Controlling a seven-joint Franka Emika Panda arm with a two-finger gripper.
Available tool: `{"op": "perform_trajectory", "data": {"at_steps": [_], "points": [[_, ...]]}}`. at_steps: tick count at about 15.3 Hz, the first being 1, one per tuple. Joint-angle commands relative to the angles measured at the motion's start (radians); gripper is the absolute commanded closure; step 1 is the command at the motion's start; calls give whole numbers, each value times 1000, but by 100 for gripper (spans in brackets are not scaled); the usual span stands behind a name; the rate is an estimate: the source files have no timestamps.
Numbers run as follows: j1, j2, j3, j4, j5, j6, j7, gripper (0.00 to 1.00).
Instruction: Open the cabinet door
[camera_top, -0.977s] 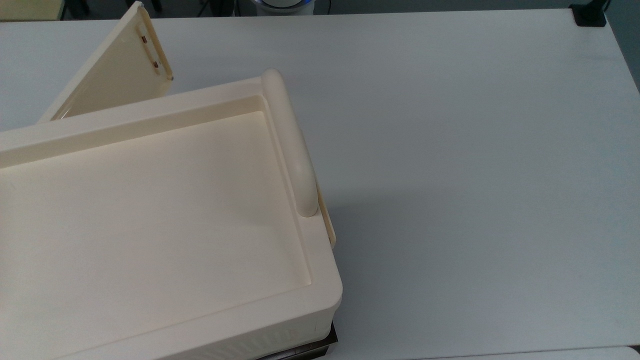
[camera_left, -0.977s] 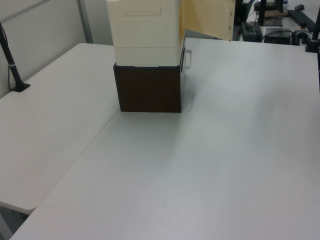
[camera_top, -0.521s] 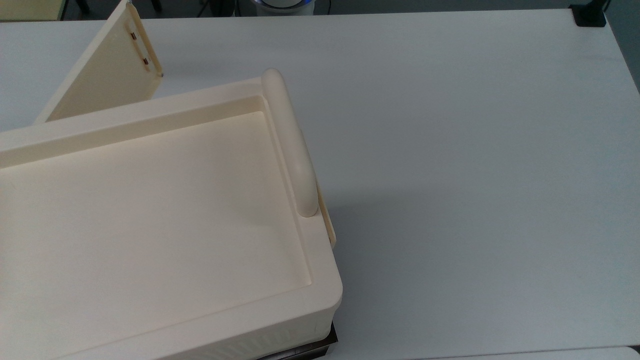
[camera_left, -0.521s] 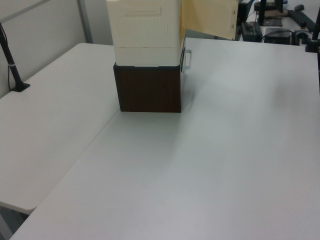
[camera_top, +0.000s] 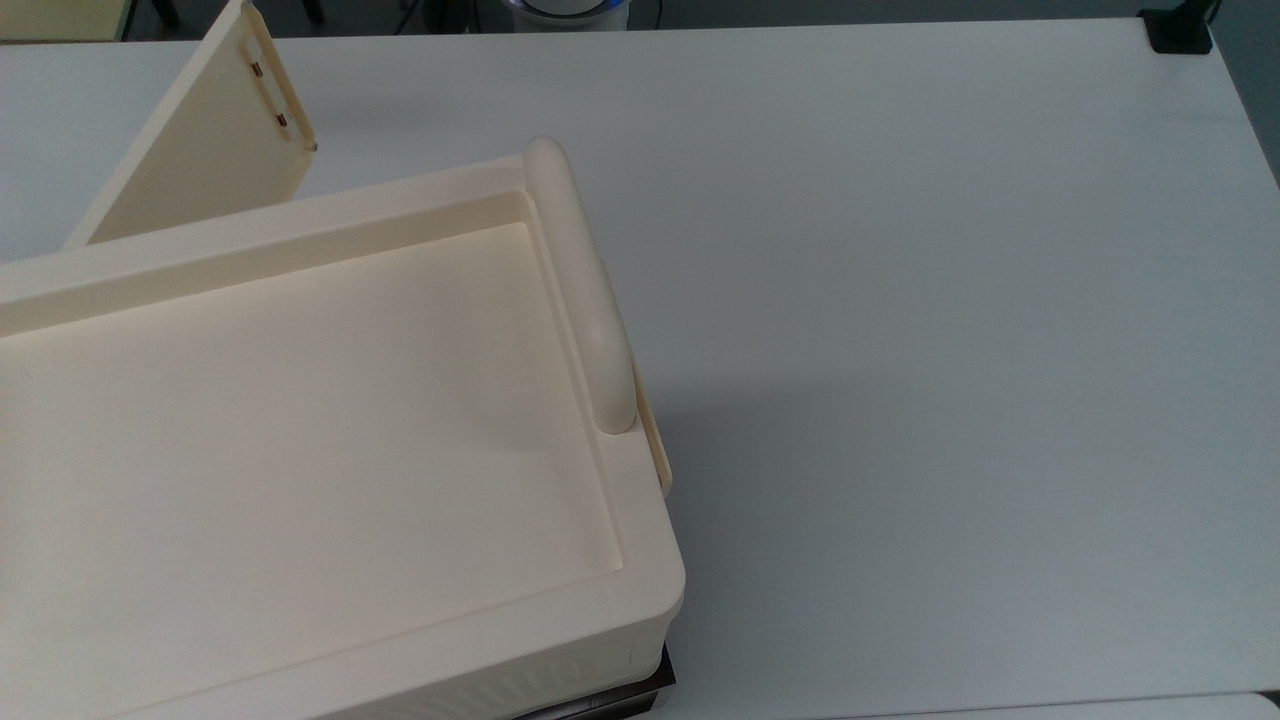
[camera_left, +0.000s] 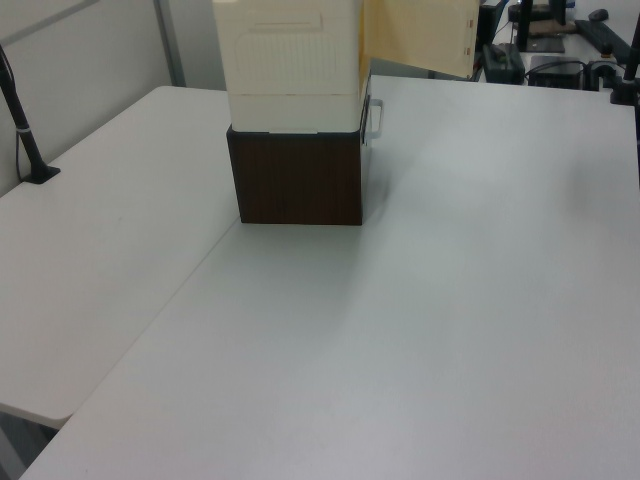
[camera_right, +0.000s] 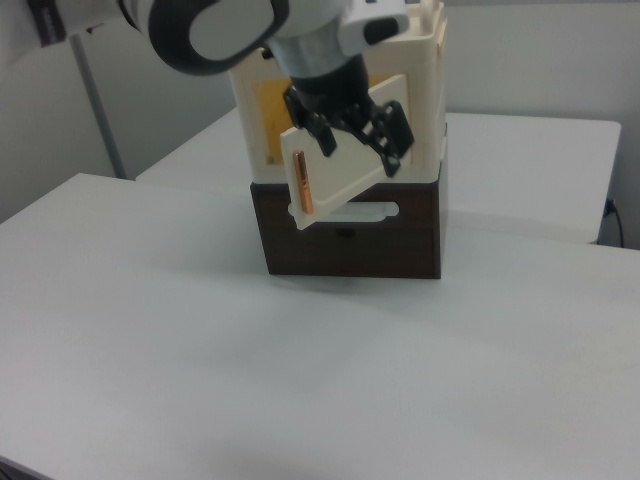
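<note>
The cabinet door (camera_top: 200, 140) stands swung out from the cream cabinet (camera_top: 300, 420). In the top view it angles away from the cabinet's upper left corner, handle strip (camera_top: 272, 85) along its free edge with two small brownish slots beside it. In the left view the door (camera_left: 415, 35) sticks out to the left view's right of the cabinet (camera_left: 290, 60).

In the right view the gripper (camera_right: 355, 135) hangs in front of the cabinet (camera_right: 420, 90), right at the open door (camera_right: 340, 160). Its black fingers (camera_right: 392, 135) are spread apart, neither visibly clamped on anything. The door's panel lies directly behind and below the gripper; whether a finger touches it cannot be told. The door's handle edge, with a copper-coloured strip (camera_right: 302, 185), sits below the gripper and to the right view's left of it. The white arm (camera_right: 230, 25) comes in from the right view's upper left.

The cabinet sits on a dark brown box (camera_right: 350, 235), just below the gripper in the right view. That box (camera_left: 298, 180) rests on the white tabletop (camera_left: 450, 300). A thick rounded cream bar (camera_top: 585, 290) runs along one edge of the cabinet's recessed top.

An orange-yellow patch (camera_right: 268, 125) shows on the cabinet front, to the right view's left of the gripper; no writing on it is readable. No brand or label text can be made out anywhere.
</note>
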Motion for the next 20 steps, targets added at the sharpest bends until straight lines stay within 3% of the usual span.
{"op": "perform_trajectory", "data": {"at_steps": [1,4,8,14,20], "points": [[67,-24,6,8,28,-5,45,0],[115,-13,19,19,51,2,139,0],[130,24,94,13,32,36,191,0],[97,50,98,10,-24,55,163,0],[5,44,69,10,-27,42,24,0]]}}
